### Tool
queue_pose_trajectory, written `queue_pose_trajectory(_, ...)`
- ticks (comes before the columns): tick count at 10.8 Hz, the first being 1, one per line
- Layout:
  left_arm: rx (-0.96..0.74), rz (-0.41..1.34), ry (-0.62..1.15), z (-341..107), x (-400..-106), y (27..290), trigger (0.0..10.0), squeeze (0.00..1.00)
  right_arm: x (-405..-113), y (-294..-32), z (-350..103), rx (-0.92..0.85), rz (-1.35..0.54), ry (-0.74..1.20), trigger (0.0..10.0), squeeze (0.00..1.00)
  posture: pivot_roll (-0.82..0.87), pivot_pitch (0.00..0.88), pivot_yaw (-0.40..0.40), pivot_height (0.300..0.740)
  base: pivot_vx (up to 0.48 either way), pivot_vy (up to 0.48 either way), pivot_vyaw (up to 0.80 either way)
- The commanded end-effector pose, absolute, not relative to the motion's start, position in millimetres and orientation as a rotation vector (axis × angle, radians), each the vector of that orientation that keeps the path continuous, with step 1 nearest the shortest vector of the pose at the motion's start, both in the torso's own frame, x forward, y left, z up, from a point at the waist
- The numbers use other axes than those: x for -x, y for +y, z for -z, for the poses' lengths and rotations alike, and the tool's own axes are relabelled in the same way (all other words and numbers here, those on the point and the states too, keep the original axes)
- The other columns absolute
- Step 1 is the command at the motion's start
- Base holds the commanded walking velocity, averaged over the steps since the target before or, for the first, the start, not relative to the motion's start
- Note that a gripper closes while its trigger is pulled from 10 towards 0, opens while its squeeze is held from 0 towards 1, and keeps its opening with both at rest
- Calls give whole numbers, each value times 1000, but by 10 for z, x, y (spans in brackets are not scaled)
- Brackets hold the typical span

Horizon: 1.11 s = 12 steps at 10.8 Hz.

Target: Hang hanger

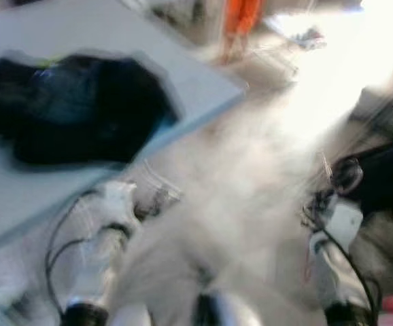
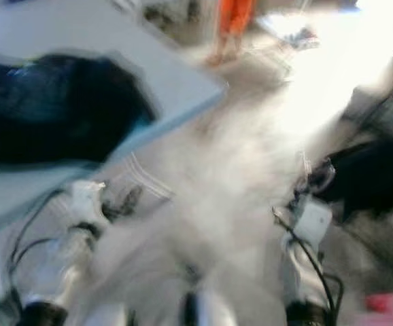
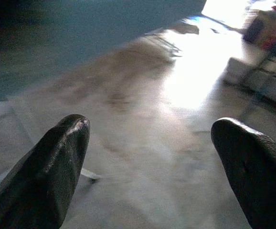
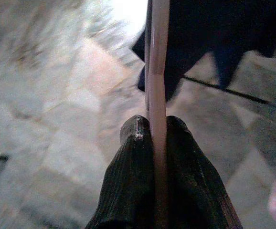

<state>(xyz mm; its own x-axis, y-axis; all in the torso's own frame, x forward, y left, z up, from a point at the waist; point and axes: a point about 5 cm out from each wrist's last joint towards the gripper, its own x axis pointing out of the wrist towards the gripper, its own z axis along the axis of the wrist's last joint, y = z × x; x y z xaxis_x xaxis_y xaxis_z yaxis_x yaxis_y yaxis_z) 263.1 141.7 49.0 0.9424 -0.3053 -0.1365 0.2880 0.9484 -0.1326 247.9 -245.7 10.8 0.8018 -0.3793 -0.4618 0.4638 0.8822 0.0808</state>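
pale floor [image 1: 251, 197] beside a grey table [image 1: 183, 75], view blurred.
right gripper [image 4: 154, 131] pinched the hanger [image 4: 158, 71] in front of dark cloth; left gripper [image 3: 150, 143] gaped empty. transit step, likely; next needs a rail.

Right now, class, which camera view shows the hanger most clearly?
The right wrist view: the pale hanger runs straight up between the right pincer fingers, clamped on it, with a dark garment behind it. The blurred eye views show the right pincer beside that dark garment, the hanger itself lost in blur. The left wrist view looks at the floor.
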Motion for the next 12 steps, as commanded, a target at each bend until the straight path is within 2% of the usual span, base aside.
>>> queue_pose_trajectory(1, 85, 260, 208, -386, -2542, 1541, 10000, 0, -2490, -2429, -117, -205, 454, 447, 10000, 0, 3, 120, -100, 740, 0, 0, -800)
queue_pose_trajectory(6, 113, 222, 253, -294, -2447, 1632, 10000, 0, -2491, -2412, -114, -213, 438, 435, 10000, 0, 13, 104, -104, 740, 0, 0, -800)
queue_pose_trajectory(7, 109, 229, 256, -294, -2463, 1643, 10000, 0, -2461, -2424, -100, -265, 461, 430, 10000, 0, 5, 108, -95, 740, 0, 472, -800)
queue_pose_trajectory(12, 100, 245, 262, -307, -2536, 1607, 10000, 0, -2510, -2413, -150, -264, 459, 408, 10000, 0, -9, 112, -91, 740, 0, 480, 0)
